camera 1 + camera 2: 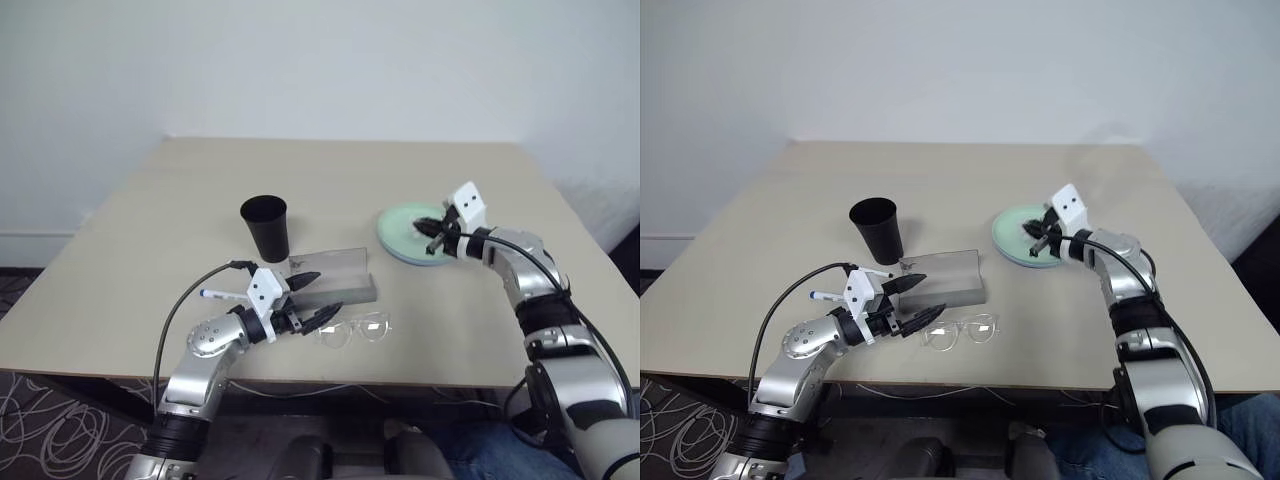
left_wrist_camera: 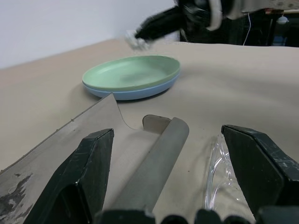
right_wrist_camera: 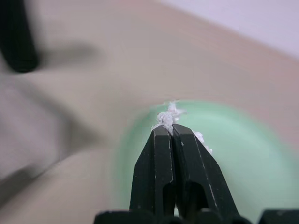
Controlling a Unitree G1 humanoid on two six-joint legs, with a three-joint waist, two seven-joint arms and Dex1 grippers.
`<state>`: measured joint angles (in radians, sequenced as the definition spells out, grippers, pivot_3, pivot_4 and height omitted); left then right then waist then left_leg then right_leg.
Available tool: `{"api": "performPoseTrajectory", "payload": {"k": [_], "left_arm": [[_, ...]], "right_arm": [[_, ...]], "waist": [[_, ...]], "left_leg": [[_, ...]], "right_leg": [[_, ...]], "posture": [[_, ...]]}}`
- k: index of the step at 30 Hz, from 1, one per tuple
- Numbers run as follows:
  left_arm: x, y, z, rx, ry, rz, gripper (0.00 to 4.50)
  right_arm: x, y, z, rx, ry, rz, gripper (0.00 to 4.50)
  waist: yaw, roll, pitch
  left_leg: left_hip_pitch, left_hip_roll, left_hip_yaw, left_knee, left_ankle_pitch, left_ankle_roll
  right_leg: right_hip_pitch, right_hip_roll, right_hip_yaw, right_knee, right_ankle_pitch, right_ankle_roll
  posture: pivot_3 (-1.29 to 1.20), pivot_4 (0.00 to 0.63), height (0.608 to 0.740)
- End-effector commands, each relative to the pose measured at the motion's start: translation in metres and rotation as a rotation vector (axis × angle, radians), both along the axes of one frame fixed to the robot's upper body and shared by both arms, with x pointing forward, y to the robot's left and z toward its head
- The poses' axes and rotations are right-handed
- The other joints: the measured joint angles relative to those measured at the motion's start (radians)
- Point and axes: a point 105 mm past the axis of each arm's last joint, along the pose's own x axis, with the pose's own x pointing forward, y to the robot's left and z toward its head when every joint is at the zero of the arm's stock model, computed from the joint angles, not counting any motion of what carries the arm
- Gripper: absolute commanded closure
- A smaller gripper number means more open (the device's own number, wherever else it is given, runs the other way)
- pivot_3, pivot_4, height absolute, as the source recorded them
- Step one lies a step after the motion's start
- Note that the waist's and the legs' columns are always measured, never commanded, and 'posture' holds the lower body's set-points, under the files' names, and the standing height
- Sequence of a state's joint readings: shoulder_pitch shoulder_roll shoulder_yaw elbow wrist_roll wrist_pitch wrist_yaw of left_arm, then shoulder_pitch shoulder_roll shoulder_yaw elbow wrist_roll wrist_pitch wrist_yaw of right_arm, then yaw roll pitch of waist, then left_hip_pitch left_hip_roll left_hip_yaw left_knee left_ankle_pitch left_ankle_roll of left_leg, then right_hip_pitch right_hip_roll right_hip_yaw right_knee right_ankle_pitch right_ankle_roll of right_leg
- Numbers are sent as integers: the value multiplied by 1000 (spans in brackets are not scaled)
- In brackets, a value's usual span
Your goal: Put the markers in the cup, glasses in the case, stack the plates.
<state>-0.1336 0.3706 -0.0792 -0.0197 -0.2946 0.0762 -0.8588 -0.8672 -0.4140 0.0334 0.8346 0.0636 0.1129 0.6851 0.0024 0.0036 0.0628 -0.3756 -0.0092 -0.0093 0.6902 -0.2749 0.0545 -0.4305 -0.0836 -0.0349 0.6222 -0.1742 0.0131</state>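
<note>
The mint green plate [image 1: 405, 225] lies stacked on the light blue plate [image 2: 124, 94] at the right of the table. Just above them my right gripper [image 1: 433, 240] is shut on a small crumpled white paper [image 3: 167, 115]. The grey case [image 1: 340, 288] lies in the middle with its opaque lid [image 2: 70, 140] folded back. The clear glasses [image 1: 352, 328] rest on the table in front of it. My left gripper [image 1: 318, 298] is open and level, with one finger over the case and the other near the glasses. The black cup [image 1: 264, 228] stands upright behind the case. One white marker [image 1: 222, 295] lies beside my left wrist.
The tan table [image 1: 330, 175] has bare surface at the back and left. Its front edge runs just below the glasses. A black cable [image 1: 185, 300] loops off my left wrist above the marker.
</note>
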Motion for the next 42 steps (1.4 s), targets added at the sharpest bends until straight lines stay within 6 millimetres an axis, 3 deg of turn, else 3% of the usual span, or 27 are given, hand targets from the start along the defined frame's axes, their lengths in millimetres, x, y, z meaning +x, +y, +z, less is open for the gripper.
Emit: {"api": "performPoseTrajectory", "payload": {"k": [1, 3, 8, 17, 23, 27, 34, 42], "left_arm": [[2, -3, 15, -18, -60, -14, 579], [3, -3, 16, -16, -64, -10, 579], [3, 0, 16, -11, -65, -3, 579], [12, 0, 32, 10, -42, -58, 579], [26, 0, 36, 183, 38, -180, 579], [35, -13, 54, 216, 56, -277, 579], [40, -25, 60, 412, 63, -427, 579], [38, -36, 47, 648, 61, -530, 579]], "right_arm": [[12, -8, 5, -3, -28, -86, 4269], [14, -10, 2, 6, -13, -102, 3847], [15, -12, 0, 5, -19, -111, 2158], [-3, -20, 0, 42, -77, 1, 2158], [-44, -12, -14, 78, -84, 208, 2158], [-64, -5, -25, 110, -62, 273, 2158], [-86, 7, -35, 187, -46, 347, 2158], [-104, 13, -47, 238, 9, 372, 2158]], "waist": [[0, 0, 0], [0, 0, 0], [-6, 0, 0], [-4, 0, 0], [-5, 0, 0], [-5, 0, 0], [-15, -1, 0], [-15, -1, 1]], "left_leg": [[0, -1, 0, 0, 0, 0], [-1, -1, 0, 0, 0, 0], [0, -1, 1, -1, 0, 0], [0, -1, 0, 0, 0, 0], [0, -1, -1, 0, 0, 1], [1, -1, 0, 1, 0, 1], [1, -5, -1, 1, 0, 0], [1, -5, 0, 1, 0, 1]], "right_leg": [[0, 0, 0, 0, 0, 0], [0, 0, 0, 0, 0, 0], [0, 0, 1, 0, 0, 0], [1, 1, 0, 0, 0, 0], [1, 1, 1, 0, 0, 1], [1, 1, 2, 0, 0, 1], [2, 3, 2, 0, 0, 1], [1, 3, 4, 0, 0, 1]], "posture": [[0, 0, 721], [0, 0, 721], [0, 0, 721], [0, 0, 721], [0, 0, 721], [0, 0, 721], [0, 0, 721], [0, 0, 721]]}}
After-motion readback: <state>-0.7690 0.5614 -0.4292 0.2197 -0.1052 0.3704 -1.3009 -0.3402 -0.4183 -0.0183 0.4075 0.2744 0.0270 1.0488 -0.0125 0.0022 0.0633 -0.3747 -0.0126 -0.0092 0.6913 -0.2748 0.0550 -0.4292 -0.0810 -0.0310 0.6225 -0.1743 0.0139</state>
